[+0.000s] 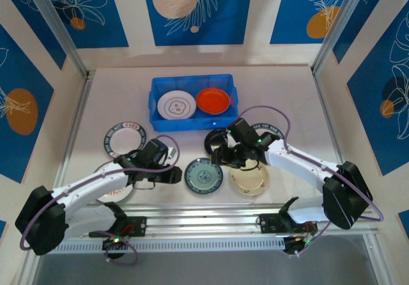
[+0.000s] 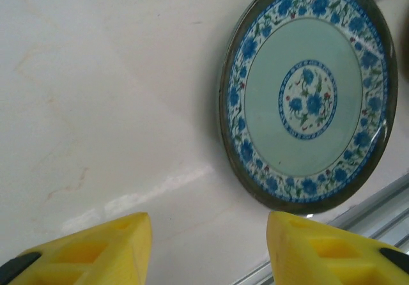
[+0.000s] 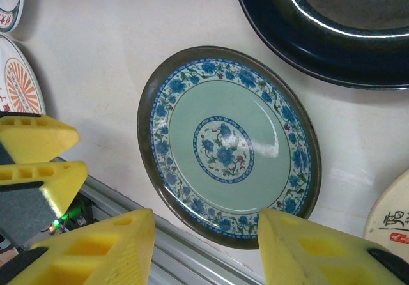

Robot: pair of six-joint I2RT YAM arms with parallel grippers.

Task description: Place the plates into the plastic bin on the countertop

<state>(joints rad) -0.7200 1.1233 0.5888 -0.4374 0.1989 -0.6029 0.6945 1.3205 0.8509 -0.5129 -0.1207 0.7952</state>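
The teal-patterned plate (image 1: 204,175) lies flat on the countertop (image 1: 287,93) between my two grippers. My left gripper (image 1: 174,175) is just left of it, open, with bare countertop between its fingers (image 2: 115,246); the plate (image 2: 310,93) is ahead and to the right. My right gripper (image 1: 225,157) hovers open over the plate's far right side, above its near rim (image 3: 227,144), touching nothing. The blue plastic bin (image 1: 156,84) at the back holds a white plate (image 1: 176,105) and an orange plate (image 1: 213,100).
A cream plate (image 1: 249,179) lies right of the teal one, and a glossy black plate (image 3: 332,23) is partly under my right arm. A white dark-rimmed plate (image 1: 125,138) and an orange-design plate (image 3: 19,84) lie left. A metal rail (image 1: 204,224) runs along the near edge.
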